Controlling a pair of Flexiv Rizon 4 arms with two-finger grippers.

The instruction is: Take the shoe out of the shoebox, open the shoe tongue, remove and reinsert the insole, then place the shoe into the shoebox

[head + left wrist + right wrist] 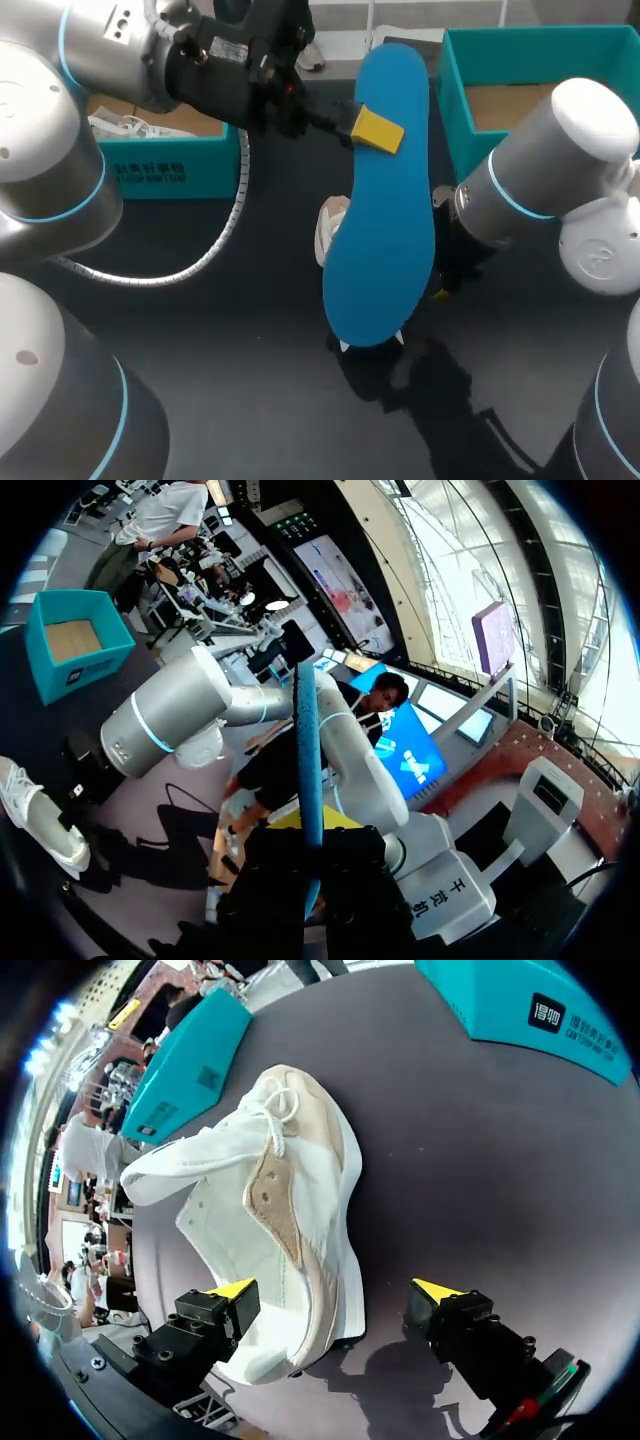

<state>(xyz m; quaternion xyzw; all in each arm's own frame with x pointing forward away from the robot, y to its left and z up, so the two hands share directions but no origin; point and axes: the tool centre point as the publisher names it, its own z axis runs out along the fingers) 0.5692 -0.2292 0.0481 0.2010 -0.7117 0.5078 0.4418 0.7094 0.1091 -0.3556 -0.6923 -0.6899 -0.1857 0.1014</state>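
– Two arms over one dark surface [250, 330], plus two teal pieces of shoebox. The left box half [165, 165] and the right box half [530, 75] sit behind the shoe, one off to each side of it. So the shoe's out already?

– Yep, one white shoe [280, 1230], standing upright on the surface, well apart from both halves. Then one blue insole [385, 210] held up right above the shoe, so from overhead it hides nearly all of it.

– Who's got the insole?

– Left claw [378, 130], clamped tight on the insole's edge, up at the end farther from the shoe. My guess is it's up there so it can be lined up with the shoe's opening and steered back in.

– And the other one?

– Right claw [330, 1295] is spread wide and gripping nothing. It straddles one end of the shoe, can't tell if heel or toe. One yellow tip sits just beside the shoe and the other stands apart. Probably it's just let go of the shoe. The tongue looks flopped out sideways, which would keep the opening free.
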